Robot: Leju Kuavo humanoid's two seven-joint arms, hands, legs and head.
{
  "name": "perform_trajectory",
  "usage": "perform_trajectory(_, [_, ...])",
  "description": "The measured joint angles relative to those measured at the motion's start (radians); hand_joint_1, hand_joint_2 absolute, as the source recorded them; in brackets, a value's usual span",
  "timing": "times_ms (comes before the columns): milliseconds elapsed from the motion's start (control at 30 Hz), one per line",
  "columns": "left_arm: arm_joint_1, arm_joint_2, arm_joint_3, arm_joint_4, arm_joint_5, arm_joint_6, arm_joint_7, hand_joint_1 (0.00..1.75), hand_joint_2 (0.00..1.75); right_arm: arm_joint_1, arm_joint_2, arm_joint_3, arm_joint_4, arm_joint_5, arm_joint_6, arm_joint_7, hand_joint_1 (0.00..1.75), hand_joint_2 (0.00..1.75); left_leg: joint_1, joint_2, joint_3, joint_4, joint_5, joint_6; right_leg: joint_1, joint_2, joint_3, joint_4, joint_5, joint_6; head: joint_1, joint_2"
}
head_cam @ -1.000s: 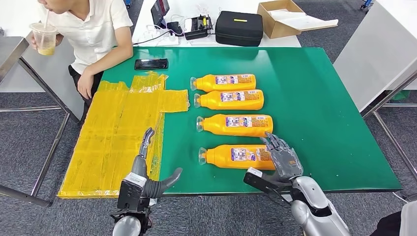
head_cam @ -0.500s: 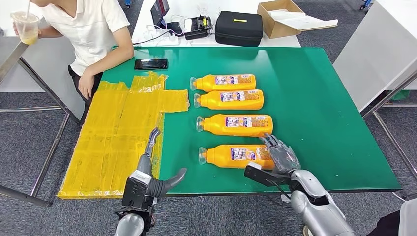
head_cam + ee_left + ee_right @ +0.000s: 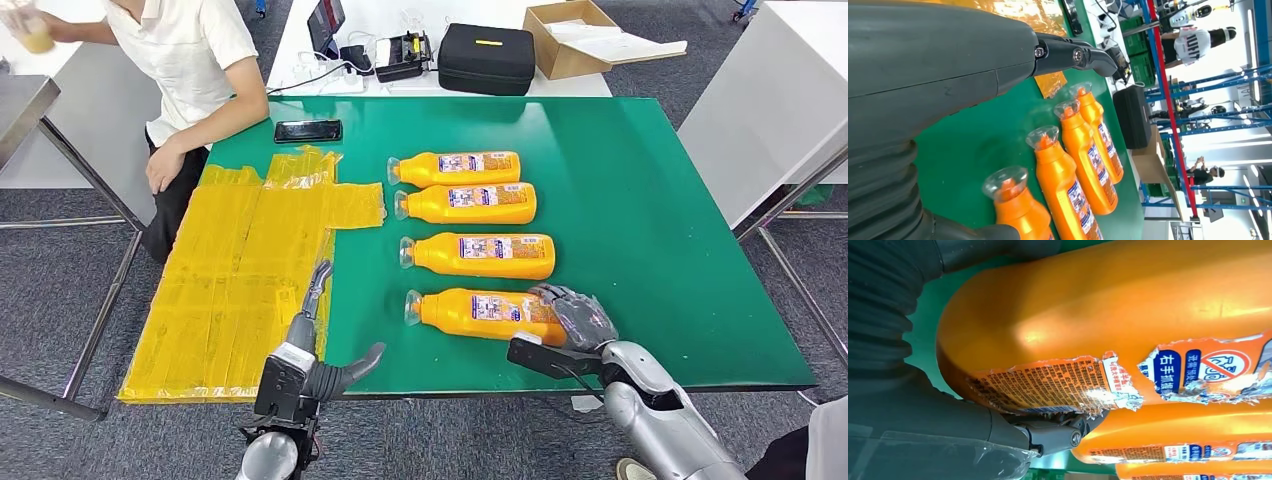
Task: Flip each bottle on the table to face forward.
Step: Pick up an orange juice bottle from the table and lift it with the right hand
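Table: you are looking down at a green table (image 3: 640,230) with four orange bottles lying on their sides in a column, clear caps pointing to the robot's left
Nearest bottle (image 3: 480,313): it is lying closest to the table's front edge, its base end sitting under the right hand; in the right wrist view you are seeing its orange body (image 3: 1108,305) up close, with a torn label facing the camera
Second bottle (image 3: 478,254): it is lying just beyond the nearest one, apart from it, label showing on top
Third bottle (image 3: 466,202) and farthest bottle (image 3: 455,167): they are lying side by side, very close together, farther up the table
Right hand (image 3: 575,312): it is resting on the nearest bottle's base end, fingers curling over the top of it; you are seeing a dark finger (image 3: 1058,430) against the bottle's underside in the wrist view, so the hand is gripping the bottle
Left hand (image 3: 318,345): it is hovering over the table's front edge beside the yellow sheets, fingers spread apart and holding nothing
Yellow sheets (image 3: 240,270): they are covering the left part of the table
Black phone (image 3: 307,130): it is lying near the far left corner
Person (image 3: 195,70): someone in a white shirt is sitting at the far left corner, one hand hanging by the table edge
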Motion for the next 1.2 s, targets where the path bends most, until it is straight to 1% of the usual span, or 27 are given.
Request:
perform_trajectory(300, [-0.006,0.000,-0.002,0.014,0.002,0.000,-0.002,0.00,1.75,0.001,-0.019,0.012,0.000,-0.017,0.000,-0.002,1.75,1.75,0.000,0.000,0.000,0.000,0.000,0.000,0.000,0.000,0.000,0.000,0.000,0.000,0.000,0.000])
perform_trajectory(667, [-0.008,0.000,-0.002,0.018,0.002,0.000,-0.002,0.00,1.75,0.001,-0.021,0.016,-0.001,-0.024,0.002,-0.002,1.75,1.75,0.000,0.000,0.002,0.000,0.000,0.000,0.000,0.000,0.002,0.000,0.000,0.000,0.000,0.000])
perform_trajectory(833, [-0.011,0.000,-0.004,0.022,0.005,0.000,-0.008,0.00,1.75,0.003,-0.026,0.013,0.000,-0.083,0.013,-0.021,1.75,1.75,0.000,0.000,0.002,0.000,0.000,0.000,0.000,0.000,0.002,0.000,0.000,0.000,0.000,0.000])
perform_trajectory(933, [-0.013,0.000,-0.006,0.024,0.028,-0.006,-0.029,0.00,1.75,0.010,-0.024,0.005,-0.001,-0.137,0.011,-0.051,1.75,1.75,0.000,0.000,0.002,0.000,0.000,0.000,0.000,0.000,0.002,0.000,0.000,0.000,0.000,0.000])
perform_trajectory(1000, [-0.013,0.000,-0.009,0.024,0.107,-0.055,-0.037,0.00,1.75,0.023,-0.011,-0.010,-0.004,-0.190,-0.002,-0.088,1.75,1.75,0.000,0.000,0.002,0.000,0.000,0.000,0.000,0.000,0.003,0.000,0.000,0.000,0.000,0.000])
perform_trajectory(1067, [-0.009,0.000,-0.011,0.021,0.269,-0.163,-0.008,0.00,1.75,0.044,0.017,-0.032,-0.015,-0.263,-0.015,-0.146,1.75,1.75,0.000,0.000,0.002,0.000,0.000,0.000,0.000,0.000,0.003,0.000,0.000,0.000,0.000,0.000])
perform_trajectory(1133, [0.004,0.002,-0.012,0.014,0.446,-0.286,0.029,0.00,1.75,0.065,0.064,-0.060,-0.036,-0.347,-0.014,-0.210,1.75,1.75,0.000,0.000,0.001,-0.001,0.000,0.000,0.001,0.000,0.002,0.000,0.000,0.000,0.000,0.000])
perform_trajectory(1200, [0.020,0.007,-0.013,0.006,0.562,-0.370,0.040,0.00,1.75,0.078,0.112,-0.084,-0.058,-0.400,-0.009,-0.247,1.75,1.75,0.001,0.001,0.001,-0.001,0.000,0.000,0.001,0.001,0.001,0.000,0.000,0.000,-0.001,0.000])
